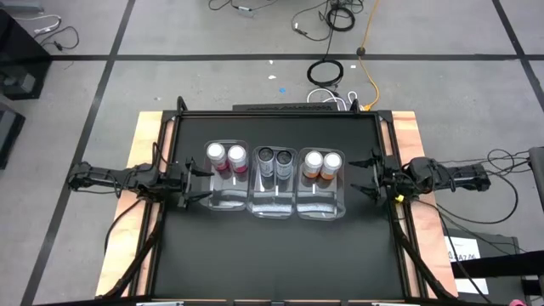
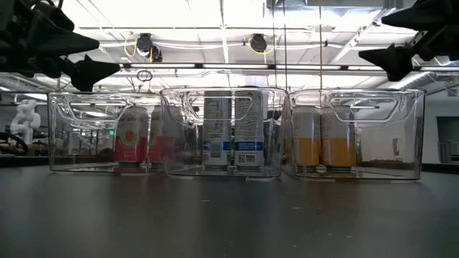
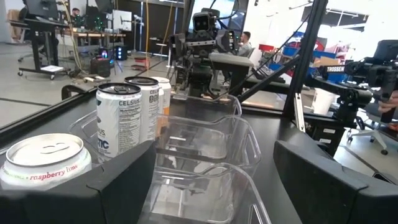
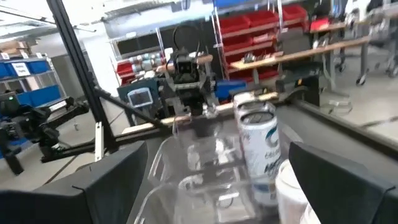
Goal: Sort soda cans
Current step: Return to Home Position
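Three clear bins stand side by side mid-table, each with two upright cans at its far end. The pink-red cans (image 1: 227, 158) (image 2: 133, 136) are in the left bin (image 1: 223, 202), the dark grey-silver cans (image 1: 274, 160) (image 2: 233, 129) in the middle bin (image 1: 274, 206), and the orange cans (image 1: 322, 162) (image 2: 319, 136) in the right bin (image 1: 321, 206). My left gripper (image 1: 194, 183) (image 3: 211, 168) hangs open just left of the left bin, raised well above its rim. My right gripper (image 1: 364, 176) (image 4: 217, 180) hangs open just right of the right bin, equally high.
The near halves of all three bins hold nothing. Bare black tabletop (image 1: 272, 263) lies between the bins and the near edge, and also behind them toward the far edge. Wooden borders (image 1: 144, 136) run along the table's left and right sides. Cables lie on the floor beyond.
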